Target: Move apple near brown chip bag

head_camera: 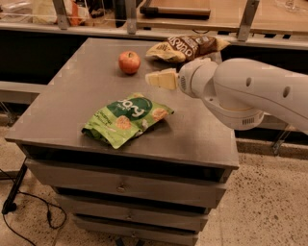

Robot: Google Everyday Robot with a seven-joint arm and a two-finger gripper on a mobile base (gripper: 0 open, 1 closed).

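Observation:
The apple point(129, 62), small, round and red-orange, sits on the grey table point(77, 96) at the back middle. The brown chip bag point(185, 47), crinkled with cream ends and white lettering, lies just right of it at the table's back edge. My gripper point(161, 79) is at the end of the white arm, with cream fingers pointing left. It hovers a little right of and in front of the apple, apart from it, and holds nothing.
A green chip bag point(125, 118) with a white logo lies in the front middle of the table. The table has drawers below. A counter with metal posts point(131, 14) runs behind it. A black cable point(29, 211) lies on the floor at left.

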